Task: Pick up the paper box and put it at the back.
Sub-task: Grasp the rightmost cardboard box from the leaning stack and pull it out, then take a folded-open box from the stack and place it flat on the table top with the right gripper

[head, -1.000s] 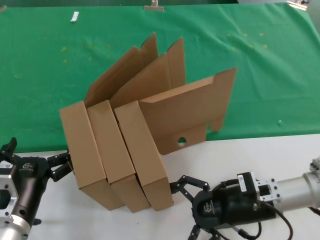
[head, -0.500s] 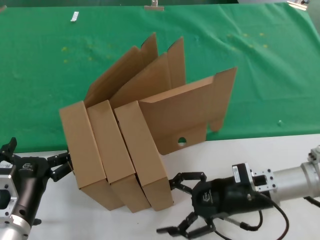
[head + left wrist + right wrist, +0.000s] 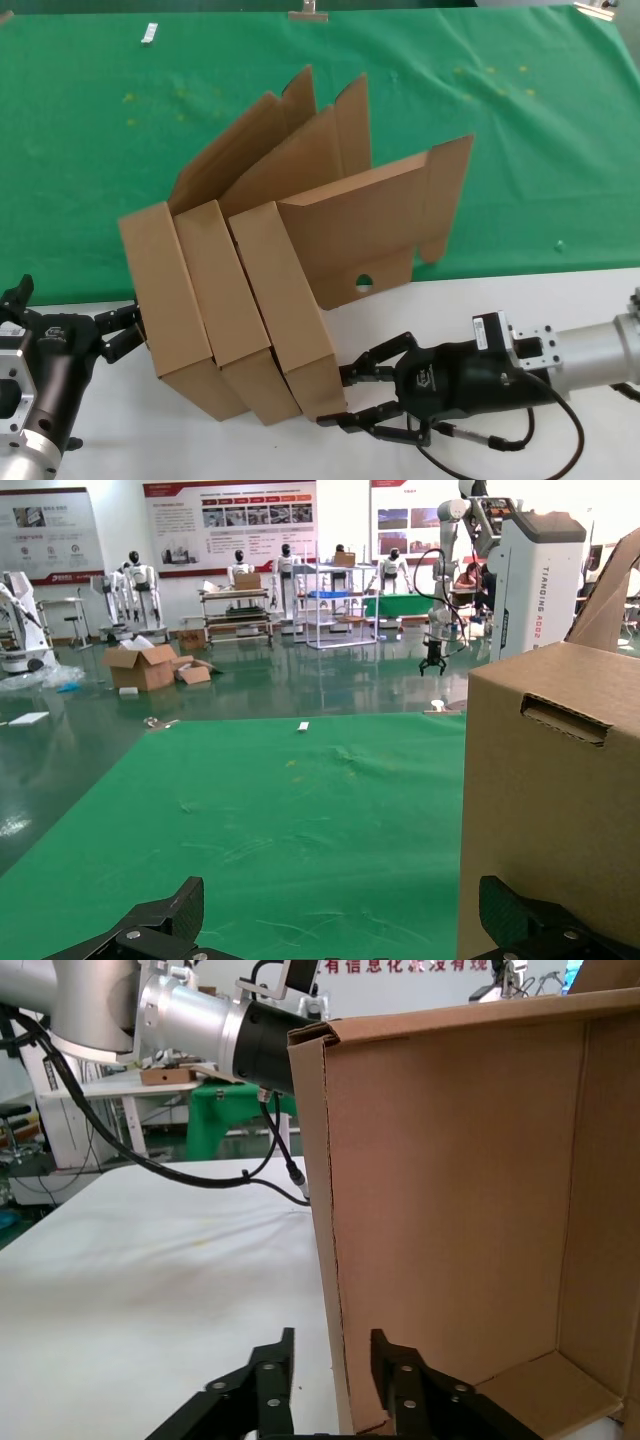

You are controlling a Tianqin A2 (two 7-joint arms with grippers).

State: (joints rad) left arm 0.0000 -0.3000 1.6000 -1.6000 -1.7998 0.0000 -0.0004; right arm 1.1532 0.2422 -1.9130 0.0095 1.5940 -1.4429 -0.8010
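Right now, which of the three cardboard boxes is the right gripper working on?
The paper box at the robot's right end of the row, whose lid flap has the round hole. The right gripper straddles its front wall; the other two boxes stand farther left.

White tabletop [image 3: 560,300]: landmark, bare and flat.
Left spare box [image 3: 165,290] and middle spare box [image 3: 225,285]: standing tilted at tabletop's far edge, touching side by side, lids open and leaning away from tabletop.
Small white piece [image 3: 150,35] and metal clip [image 3: 308,12]: at far side of green cloth.
Hall beyond tabletop: wall posters [image 3: 230,515], white humanoid robots [image 3: 140,580], shelf rack [image 3: 335,605], open cartons on floor [image 3: 145,665], tall white cabinet [image 3: 535,575].
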